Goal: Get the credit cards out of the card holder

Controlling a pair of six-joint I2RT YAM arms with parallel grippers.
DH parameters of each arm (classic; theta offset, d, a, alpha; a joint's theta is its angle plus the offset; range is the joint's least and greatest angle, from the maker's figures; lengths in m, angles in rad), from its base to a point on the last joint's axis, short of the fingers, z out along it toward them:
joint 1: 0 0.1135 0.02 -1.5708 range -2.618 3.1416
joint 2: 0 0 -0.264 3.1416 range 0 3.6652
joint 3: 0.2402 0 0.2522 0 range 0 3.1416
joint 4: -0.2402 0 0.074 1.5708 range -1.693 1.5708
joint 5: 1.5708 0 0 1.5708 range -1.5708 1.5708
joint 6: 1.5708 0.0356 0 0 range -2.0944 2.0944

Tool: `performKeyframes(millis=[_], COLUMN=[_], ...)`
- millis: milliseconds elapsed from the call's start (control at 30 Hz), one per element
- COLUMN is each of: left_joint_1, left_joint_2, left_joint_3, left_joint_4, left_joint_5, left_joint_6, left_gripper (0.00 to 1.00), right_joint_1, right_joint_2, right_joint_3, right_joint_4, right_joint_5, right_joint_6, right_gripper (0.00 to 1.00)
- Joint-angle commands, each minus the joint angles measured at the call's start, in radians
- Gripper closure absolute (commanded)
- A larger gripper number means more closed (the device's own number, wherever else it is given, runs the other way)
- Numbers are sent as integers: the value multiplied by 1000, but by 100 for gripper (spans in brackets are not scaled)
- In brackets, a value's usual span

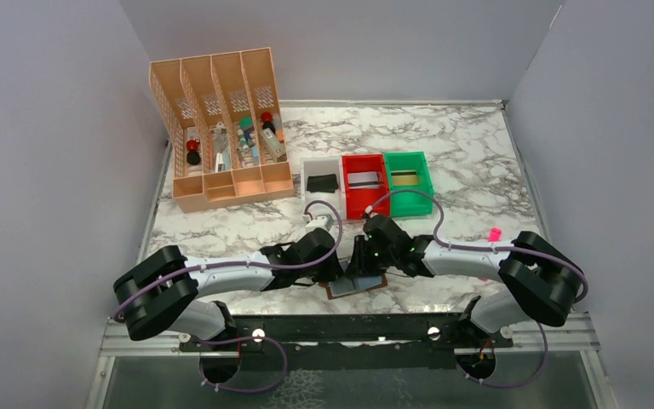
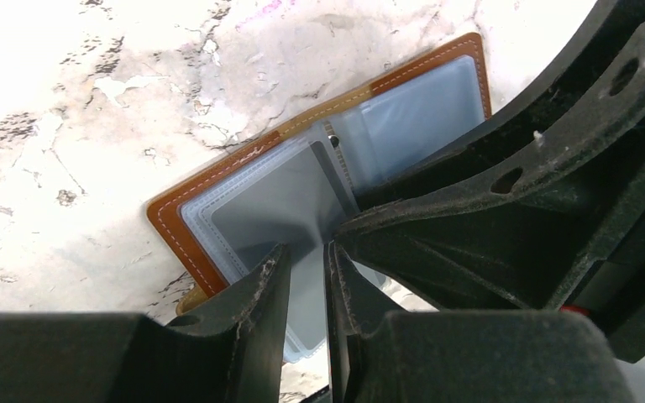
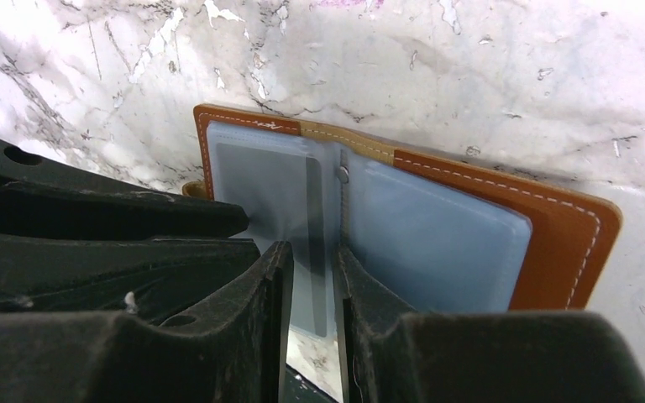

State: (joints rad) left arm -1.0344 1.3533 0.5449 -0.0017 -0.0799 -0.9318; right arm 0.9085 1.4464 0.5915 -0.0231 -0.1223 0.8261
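A: Card holder position?
B: Open flat at the near edge of the table, open marble on its far side. Left gripper and right gripper crowd over its sleeves, each barely parted, clamping nothing.

We see the card holder lying open on the marble counter. Its clear sleeves face up, with a grey card in one. Our left jaws stand close together over it, a thin gap between. The black right arm covers part.
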Motion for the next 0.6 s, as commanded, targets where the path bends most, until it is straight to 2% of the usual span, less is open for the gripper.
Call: performKeyframes(millis=[0, 367, 567], left_joint_1=[4, 4, 4], left_joint_2=[9, -60, -157], left_joint_3=[3, -1, -13], left_joint_4=[-78, -95, -105], left_joint_5=[-62, -99, -136], left_joint_6=[-2, -12, -10], left_gripper=[75, 76, 75], right_joint_1=[0, 0, -2], right_joint_2=[23, -3, -57], right_joint_3=[-22, -35, -93], right_joint_4=[27, 22, 76], right_joint_5=[-37, 36, 57], right_joint_6=[-31, 18, 88], right_gripper=[72, 98, 99])
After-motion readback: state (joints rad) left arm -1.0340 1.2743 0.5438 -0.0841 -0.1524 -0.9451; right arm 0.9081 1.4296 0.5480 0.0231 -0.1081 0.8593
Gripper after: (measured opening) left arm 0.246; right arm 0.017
